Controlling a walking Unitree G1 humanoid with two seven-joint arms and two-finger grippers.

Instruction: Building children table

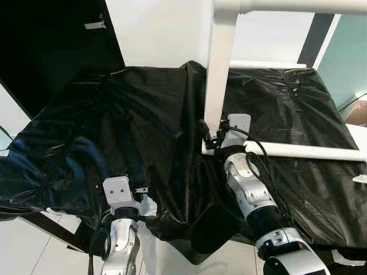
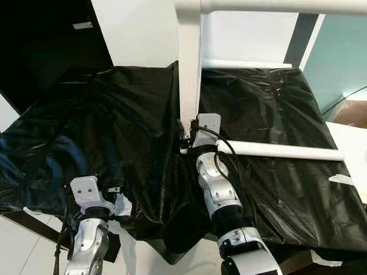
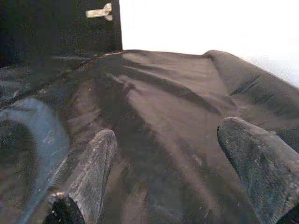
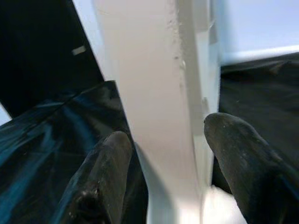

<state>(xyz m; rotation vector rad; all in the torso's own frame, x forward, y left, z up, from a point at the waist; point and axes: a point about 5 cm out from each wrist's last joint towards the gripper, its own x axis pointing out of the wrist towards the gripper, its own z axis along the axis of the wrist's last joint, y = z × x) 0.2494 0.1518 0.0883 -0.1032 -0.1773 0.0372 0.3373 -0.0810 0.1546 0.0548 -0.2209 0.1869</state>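
Left eye view, contents as seen:

Item 1, white table frame (image 1: 219, 69): painted white, with a square-section leg and a round lower rail. One upright leg rises from the black cover near the middle of the scene; a top rail runs rightward from its upper end, and a lower rail (image 1: 309, 151) runs rightward from its foot, lying across the cover. The frame stands on the right half of the covered surface.

Item 2, right gripper (image 4: 163, 177): placed at the foot of the upright leg, where leg and lower rail meet. In the right wrist view the two black fingers (image 4: 105, 172) sit either side of the white leg, close against it, with the leg between them; grasping the leg.

Item 3, left gripper (image 3: 168, 172): low at the near edge of the cover, on the robot's left, well apart from the frame. In the left wrist view its fingers (image 3: 91, 172) are spread wide with nothing but cover between them; released.

Item 4, black plastic sheet (image 1: 114, 126): glossy, creased, draped over a low wide surface and hanging over its near edge.

Item 5, dark door (image 1: 51, 46): behind the sheet at the far left, with a pale metal handle (image 1: 95, 25). White wall beside it
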